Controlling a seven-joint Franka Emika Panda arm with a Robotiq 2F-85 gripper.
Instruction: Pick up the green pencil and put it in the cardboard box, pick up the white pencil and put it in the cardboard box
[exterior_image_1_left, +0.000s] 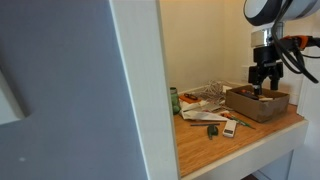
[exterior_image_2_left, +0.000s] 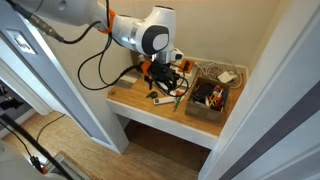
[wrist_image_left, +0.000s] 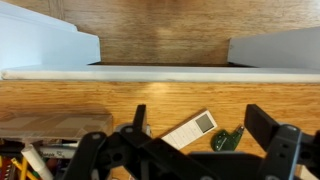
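My gripper is open and empty, and also shows in both exterior views. In the wrist view a white remote and a small green lump lie on the wooden shelf between its fingers. The cardboard box stands beside the gripper, holds several small items, and shows in an exterior view and at the wrist view's left edge. A thin dark greenish stick, likely the green pencil, lies on the shelf by the box's near wall. I cannot make out the white pencil.
An upright green container and loose papers stand at the back of the shelf. The remote and green lump lie near the front edge. Walls close the niche on both sides.
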